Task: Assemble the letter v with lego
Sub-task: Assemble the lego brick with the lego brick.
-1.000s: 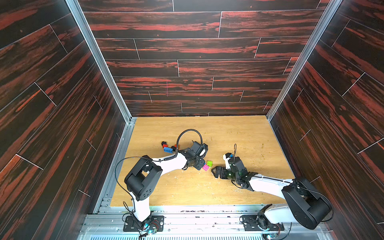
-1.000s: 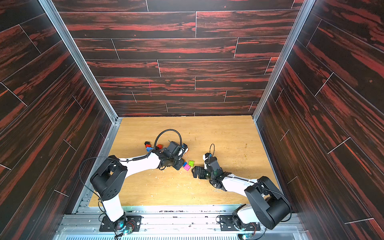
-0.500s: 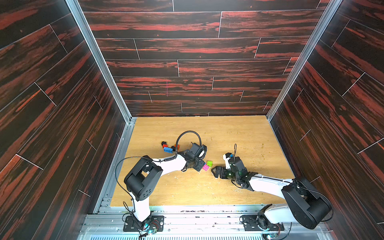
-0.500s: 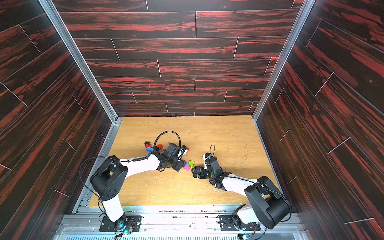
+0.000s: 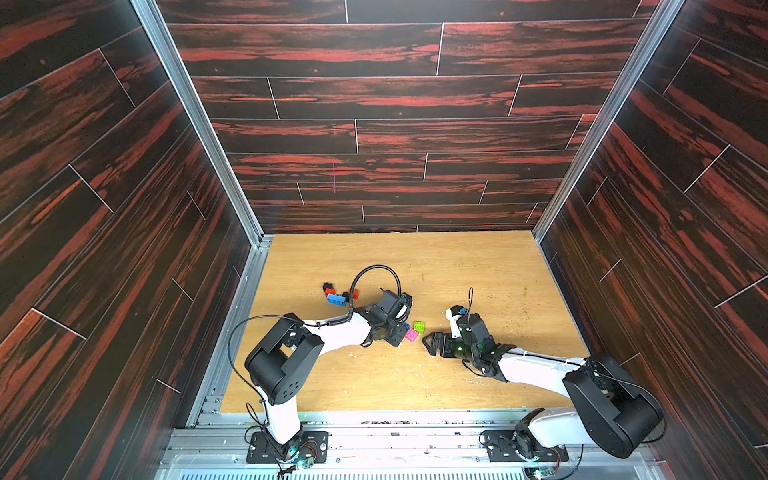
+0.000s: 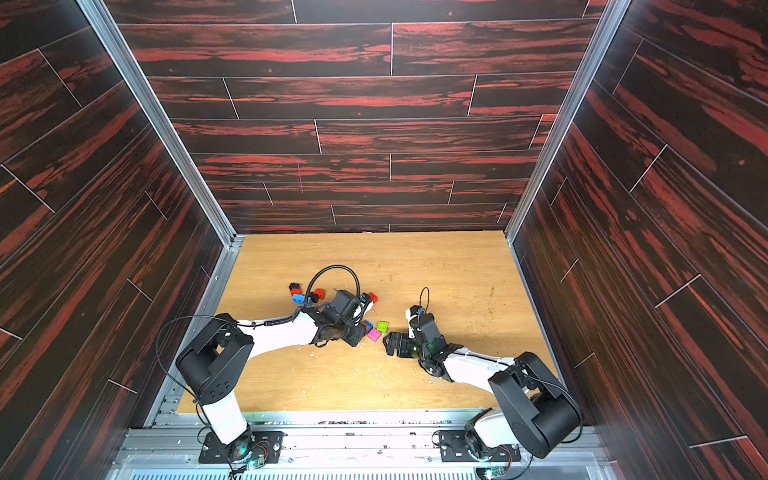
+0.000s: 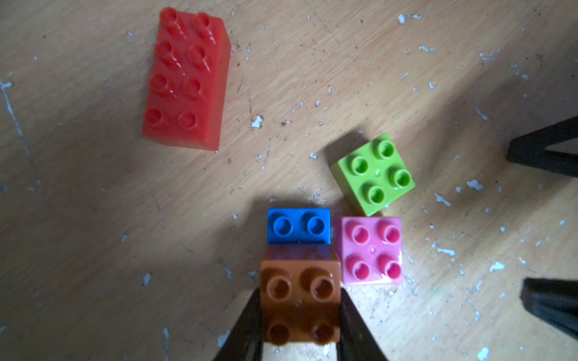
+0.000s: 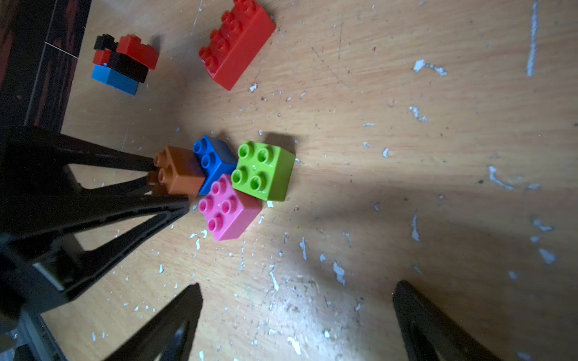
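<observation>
While the left gripper (image 7: pixel 300 301) clamps the orange brick (image 7: pixel 300 278) beside the blue brick (image 7: pixel 298 226), the right gripper (image 8: pixel 298 286) hangs wide open.

Orange sq (image 7: pixel 300 308) in left tool (image 7: pixel 299 295), abuts blue sq (image 7: pixel 298 226); pink (image 7: pixel 370 250), green (image 7: pixel 373 173) sqs adj.; long red brick (image 7: pixel 186 78) apart.

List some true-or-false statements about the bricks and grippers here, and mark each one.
The left gripper is shut on the orange brick. True.
The right gripper holds the pink brick. False: its jaws stand open and empty; the pink brick lies on the table.
The green brick shows four studs. True.
The long red brick is stacked on the small blue brick. False: it lies alone, apart from the small blue brick.
</observation>
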Available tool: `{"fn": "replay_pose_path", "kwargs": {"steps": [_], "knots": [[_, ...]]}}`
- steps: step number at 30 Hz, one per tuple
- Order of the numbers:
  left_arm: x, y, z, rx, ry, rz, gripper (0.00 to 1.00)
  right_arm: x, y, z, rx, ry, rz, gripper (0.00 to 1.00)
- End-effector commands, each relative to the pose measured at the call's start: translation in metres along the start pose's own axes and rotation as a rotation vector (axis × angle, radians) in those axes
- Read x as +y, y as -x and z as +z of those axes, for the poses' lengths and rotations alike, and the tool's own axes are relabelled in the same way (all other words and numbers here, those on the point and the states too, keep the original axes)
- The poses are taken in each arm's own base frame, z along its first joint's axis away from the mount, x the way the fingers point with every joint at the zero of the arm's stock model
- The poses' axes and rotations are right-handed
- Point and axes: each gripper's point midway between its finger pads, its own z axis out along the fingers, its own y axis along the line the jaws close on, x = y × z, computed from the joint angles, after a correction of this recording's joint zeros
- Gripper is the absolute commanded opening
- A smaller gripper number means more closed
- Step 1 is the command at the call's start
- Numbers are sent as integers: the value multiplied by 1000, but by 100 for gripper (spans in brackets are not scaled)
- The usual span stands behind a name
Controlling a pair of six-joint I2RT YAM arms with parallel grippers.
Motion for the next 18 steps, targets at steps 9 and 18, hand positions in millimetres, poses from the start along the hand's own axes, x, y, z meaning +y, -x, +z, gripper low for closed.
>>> {"fn": "replay_pose_path", "kwargs": {"steps": [9, 18], "knots": [[20, -37, 1, 188, 121, -16, 8, -7, -23, 4, 85, 1, 39, 98], [41, -37, -16, 216, 227, -50, 7, -3, -23, 4, 90, 19, 26, 98]]}}
